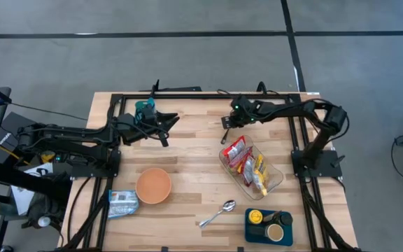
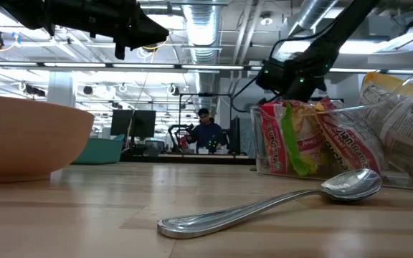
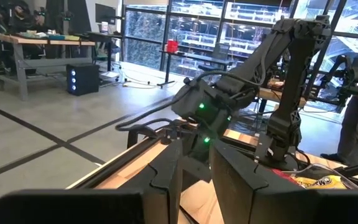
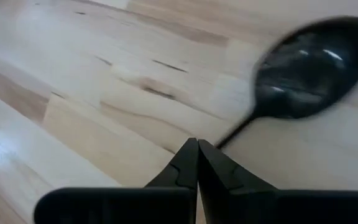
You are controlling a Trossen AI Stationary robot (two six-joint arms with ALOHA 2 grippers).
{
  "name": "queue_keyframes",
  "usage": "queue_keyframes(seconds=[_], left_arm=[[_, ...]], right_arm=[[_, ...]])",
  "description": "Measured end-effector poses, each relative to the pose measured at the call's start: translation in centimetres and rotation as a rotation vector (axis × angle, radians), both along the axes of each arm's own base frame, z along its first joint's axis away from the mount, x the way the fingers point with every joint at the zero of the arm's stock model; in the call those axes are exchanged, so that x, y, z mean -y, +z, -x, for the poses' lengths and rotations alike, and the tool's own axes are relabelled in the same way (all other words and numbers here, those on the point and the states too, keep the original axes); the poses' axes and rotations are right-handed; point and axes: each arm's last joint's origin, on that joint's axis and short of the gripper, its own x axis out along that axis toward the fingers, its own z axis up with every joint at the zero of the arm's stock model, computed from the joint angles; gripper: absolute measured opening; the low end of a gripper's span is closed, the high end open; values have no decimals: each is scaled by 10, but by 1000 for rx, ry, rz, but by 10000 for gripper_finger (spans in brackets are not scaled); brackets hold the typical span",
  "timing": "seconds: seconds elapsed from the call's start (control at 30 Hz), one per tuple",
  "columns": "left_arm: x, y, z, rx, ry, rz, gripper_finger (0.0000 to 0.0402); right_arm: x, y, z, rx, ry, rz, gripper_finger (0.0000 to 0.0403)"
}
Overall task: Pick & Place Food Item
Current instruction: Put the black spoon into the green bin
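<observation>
Right gripper (image 4: 197, 144): fingers pressed together, tips meeting. Right wrist view shows a dark spoon (image 4: 309, 68) flat on the wood, handle end running up just beside the tips. Can't tell if it's pinched or only touching. Nothing else at the fingers.

Right arm pose: base sits at the table edge just beside the clear container (image 1: 271, 180). It rises from there, elbow folded past the container's far side, and the forearm runs level out over the table. The wrist ends just beyond the container's far corner, tilted down at the wood.

Left gripper (image 1: 168, 129): fingers spread, gap visible between them, holding nothing. It's well apart from the container, across the table, off the surface. Left arm is stretched roughly level and straight, wrist pointing toward the right arm.

Task thing: food packets (image 1: 238, 152) are inside the container, red ones at the far end and yellow ones toward the near end, stacked at angles. No gripper is touching them or the container.

Other stuff, placed from the container:
- orange bowl (image 1: 153, 185) on the left arm's side, clear gap between
- blue packet (image 1: 122, 203) beyond the bowl, touching or nearly touching it
- silver spoon (image 1: 219, 213) near the container's near end, bowl end toward it
- dark blue tray (image 1: 250, 234) just past the near end, small jars on it
</observation>
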Motion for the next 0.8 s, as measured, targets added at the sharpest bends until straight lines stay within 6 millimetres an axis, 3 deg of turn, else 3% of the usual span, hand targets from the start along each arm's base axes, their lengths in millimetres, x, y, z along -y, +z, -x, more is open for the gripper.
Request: queue_keyframes(seconds=[0.43, 0.8], left_arm=[[0, 0, 0, 0, 0, 0, 76], [0, 0, 0, 0, -1, 0, 76]], right_arm=[[-2, -5, -34, -103, 117, 53, 0], [-11, -4, -30, -231, 212, 31, 0]])
